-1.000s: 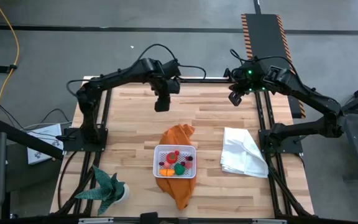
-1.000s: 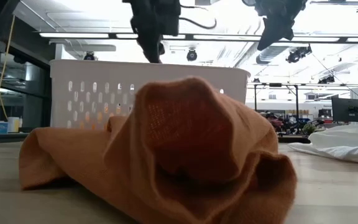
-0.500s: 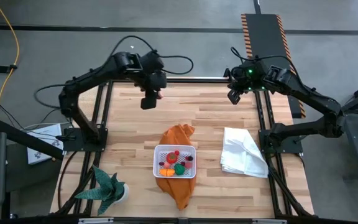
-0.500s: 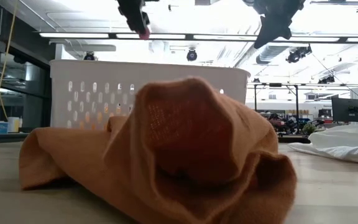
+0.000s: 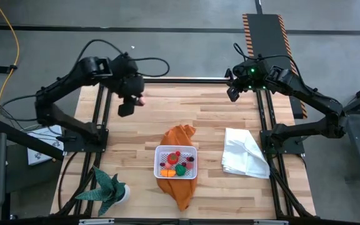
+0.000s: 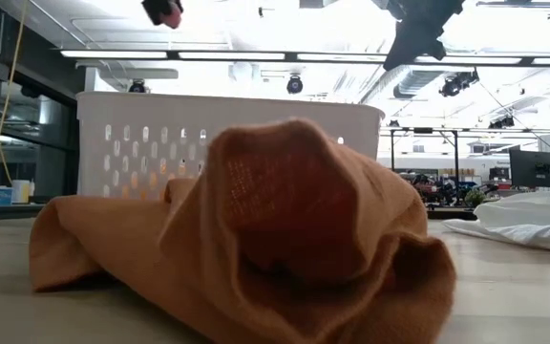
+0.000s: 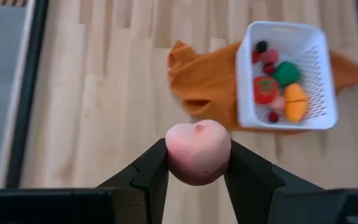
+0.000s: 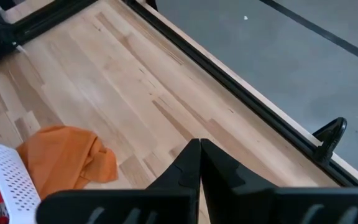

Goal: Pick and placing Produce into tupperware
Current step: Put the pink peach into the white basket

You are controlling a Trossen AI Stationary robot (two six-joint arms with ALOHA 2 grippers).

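In the left wrist view a pink, peach-like toy fruit (image 7: pixel 199 151) sits between my left gripper's fingers. My left gripper (image 5: pixel 140 100) hangs high over the table's far left part, well away from the tupperware. The white perforated tupperware (image 5: pixel 176 162) rests on an orange cloth (image 5: pixel 179 137) at the table's middle. It holds red, orange, green and dark produce (image 7: pixel 277 84). My right gripper (image 5: pixel 232 95) is shut on nothing and hangs over the table's far right corner (image 8: pixel 199 152). My left gripper pinches the pink fruit by its two opposite sides (image 7: pixel 174 155) between its two fingers. The fingers slant downward from the far left side. The fruit is lifted well clear of the table, and its rounded top shows beyond the fingertips (image 6: pixel 163 11).
A crumpled white cloth (image 5: pixel 245 153) lies right of the tupperware. A green spiky potted plant (image 5: pixel 108 190) stands at the near left corner. The orange cloth (image 6: pixel 246 229) fills the low view, with a white basket wall (image 6: pixel 160 143) behind it. Bare wood lies across the far half.
My left gripper has moved toward the table's left edge and upward, carrying the pink fruit with it, still pinched. My right gripper has stayed in place and turned slightly.
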